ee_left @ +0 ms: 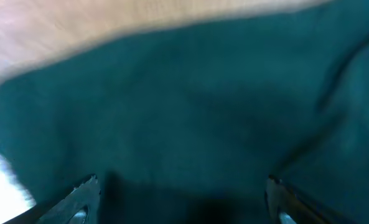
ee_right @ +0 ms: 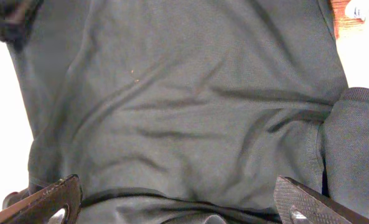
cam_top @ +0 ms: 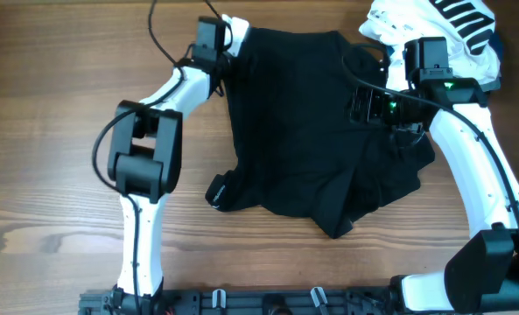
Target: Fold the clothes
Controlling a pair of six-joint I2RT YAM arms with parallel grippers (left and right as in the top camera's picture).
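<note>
Left tool (ee_left: 181, 186): jaws wide apart, nothing between them, black cloth directly under and ahead; view blurred. Right tool (ee_right: 178, 200): jaws also apart, empty, creased cloth filling everything ahead of it.

The clothes (cam_top: 303, 122) lie spread on the counter (cam_top: 49, 175) between both tools, with the hem bunched on the side away from them.

Risks, as judged:
- Either tool closing on mid-panel cloth instead of an edge would pinch a tent, not a fold line.
- Wrinkles ahead of the right tool may get pressed into the fold.
- The striped white garment (cam_top: 452, 22) sits just behind the right tool and could snag when that arm swings.
- Uneven lifts would skew the fold.
</note>
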